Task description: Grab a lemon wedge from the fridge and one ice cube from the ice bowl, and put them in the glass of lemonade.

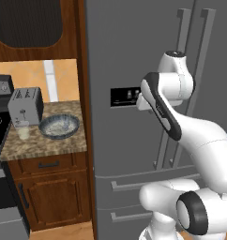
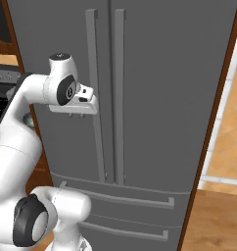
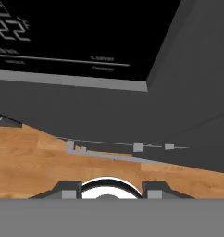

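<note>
Fridge (image 2: 164,88) shut; nothing fetched yet.
End effector (image 2: 76,113) near its handle (image 2: 93,73), part open, empty; wedge and ice remain.

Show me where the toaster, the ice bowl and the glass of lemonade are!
toaster (image 1: 26,104): left base view, its silver front side.
ice bowl (image 1: 59,126): left base view, its speckled inside.
glass of lemonade (image 1: 23,131): left base view, its clear wall.

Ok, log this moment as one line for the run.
phase: reaching fridge | doors: shut | pincer: beside left door handle, nothing held | ice bowl, glass of lemonade: on counter
</note>
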Tool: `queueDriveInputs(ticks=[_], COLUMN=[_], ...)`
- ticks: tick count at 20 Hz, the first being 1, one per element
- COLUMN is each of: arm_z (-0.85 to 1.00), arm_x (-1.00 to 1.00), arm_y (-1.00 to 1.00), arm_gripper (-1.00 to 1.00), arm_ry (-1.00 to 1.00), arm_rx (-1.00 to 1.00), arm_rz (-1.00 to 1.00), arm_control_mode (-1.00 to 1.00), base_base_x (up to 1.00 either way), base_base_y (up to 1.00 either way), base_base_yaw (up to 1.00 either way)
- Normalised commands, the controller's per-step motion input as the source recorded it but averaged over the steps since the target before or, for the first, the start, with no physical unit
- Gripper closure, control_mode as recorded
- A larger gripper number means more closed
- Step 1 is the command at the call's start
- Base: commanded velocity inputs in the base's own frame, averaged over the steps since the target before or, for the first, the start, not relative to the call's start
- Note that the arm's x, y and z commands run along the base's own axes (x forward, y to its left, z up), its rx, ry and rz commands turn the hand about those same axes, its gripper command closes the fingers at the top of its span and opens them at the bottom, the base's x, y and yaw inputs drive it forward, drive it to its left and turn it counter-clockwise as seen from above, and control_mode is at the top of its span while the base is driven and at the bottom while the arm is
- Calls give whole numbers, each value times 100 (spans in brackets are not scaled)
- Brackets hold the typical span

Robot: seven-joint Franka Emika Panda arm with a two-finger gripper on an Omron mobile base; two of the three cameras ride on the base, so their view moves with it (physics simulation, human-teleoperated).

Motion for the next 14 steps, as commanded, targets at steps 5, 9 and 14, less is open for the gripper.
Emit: queueDriveInputs(ticks=[5, 9, 14], arm_z=[-5, -8, -3], arm_x=[-12, -53, -69], arm_y=[-2, -19, -12], arm_gripper=[-100, -100, -100], arm_ry=[8, 1, 0], arm_rx=[0, 4, 1], arm_rz=[-1, -9, -9], arm_control_mode=[-100, -100, -100], base_base_x=[0, 0, 0], base_base_y=[0, 0, 0], base_base_yaw=[0, 0, 0])
